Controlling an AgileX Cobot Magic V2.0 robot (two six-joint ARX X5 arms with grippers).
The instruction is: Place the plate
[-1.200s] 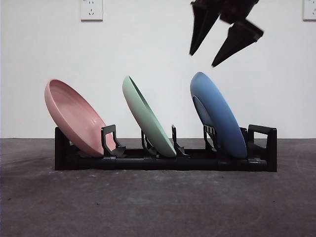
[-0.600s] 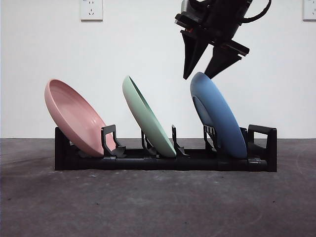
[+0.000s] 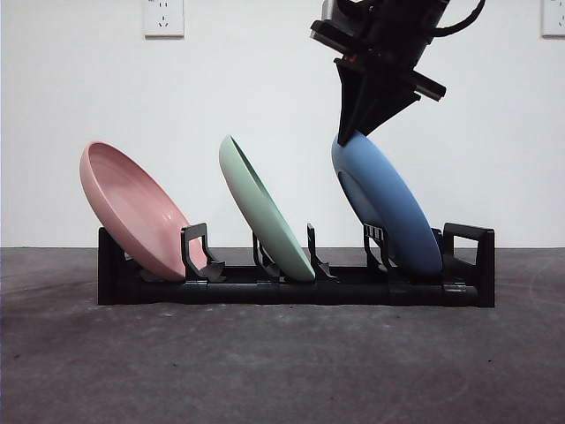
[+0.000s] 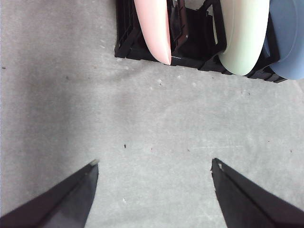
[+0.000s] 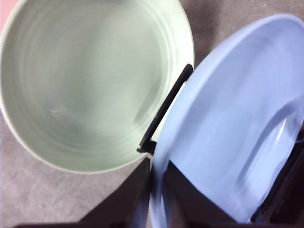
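A blue plate (image 3: 388, 208) leans in the right slot of the black rack (image 3: 291, 287). My right gripper (image 3: 351, 132) has come down from above and is shut on the blue plate's top rim; the right wrist view shows the rim (image 5: 156, 190) pinched between the two jaws. A green plate (image 3: 265, 212) leans in the middle slot and a pink plate (image 3: 132, 208) in the left slot. My left gripper (image 4: 154, 173) is open and empty above bare table, a short way from the rack (image 4: 190, 42).
The rack has an upright end post (image 3: 472, 256) just right of the blue plate. The green plate (image 5: 90, 80) lies close beside the blue one. A white wall with sockets (image 3: 164, 18) stands behind.
My right gripper came down onto the blue plate's top rim and closed its jaws on it. The plate's top has shifted slightly left.
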